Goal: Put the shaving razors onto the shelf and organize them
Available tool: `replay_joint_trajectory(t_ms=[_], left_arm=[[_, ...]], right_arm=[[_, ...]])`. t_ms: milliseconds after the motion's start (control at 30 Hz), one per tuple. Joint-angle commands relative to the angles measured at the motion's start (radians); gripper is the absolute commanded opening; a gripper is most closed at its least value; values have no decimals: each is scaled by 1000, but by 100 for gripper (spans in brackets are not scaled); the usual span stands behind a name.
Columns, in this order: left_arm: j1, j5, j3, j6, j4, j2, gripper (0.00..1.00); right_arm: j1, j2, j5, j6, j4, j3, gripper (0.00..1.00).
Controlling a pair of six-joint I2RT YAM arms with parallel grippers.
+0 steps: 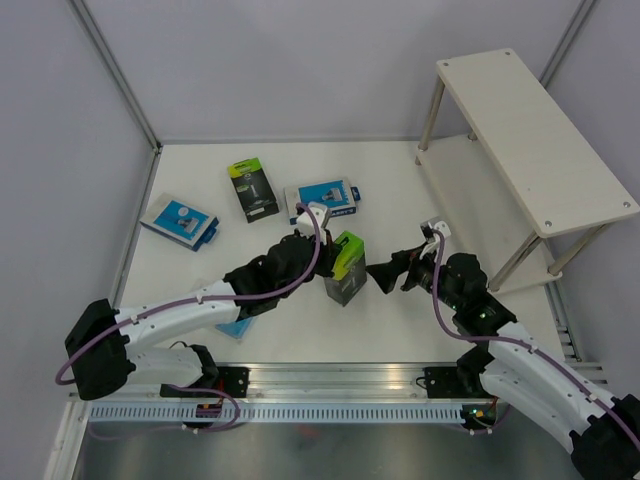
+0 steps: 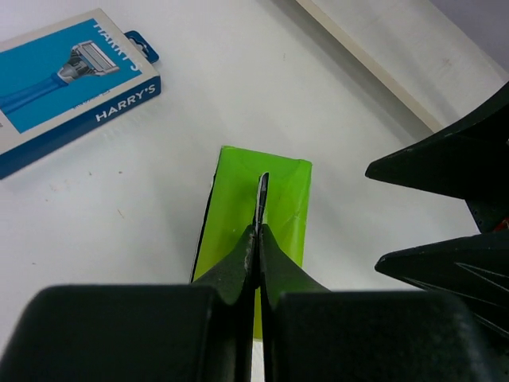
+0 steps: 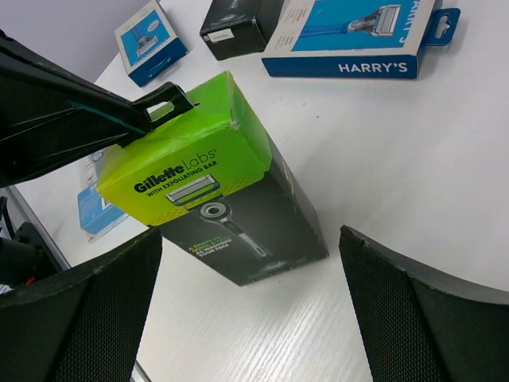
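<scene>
A black razor box with a lime-green top hangs tilted in the air over the table's middle. My left gripper is shut on the thin hang tab on its top. My right gripper is open just right of it, and the box shows between its fingers. A second black box lies flat at the back. Two blue-and-white boxes lie at the back middle and back left. The small blue blister pack is partly hidden under my left arm. The two-tier shelf stands far right.
Grey walls with a metal corner post bound the table at the left and back. The shelf's silver legs stand close to my right arm. A metal rail runs along the near edge.
</scene>
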Motion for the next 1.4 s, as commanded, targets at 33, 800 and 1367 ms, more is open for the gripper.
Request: replay_joint_trajectory(t_ms=[33,800,1367], left_arm=[[-14,5,61,113,45,-29,2],[271,959,300,673,-260,151,2],[449,1429,355,1205,-432,283,2]], right_arm=[[2,24,-34,-61,139,-4,98],[0,207,-175,-476,380,-5,98],[2,429,-350,-738,184,166,98]])
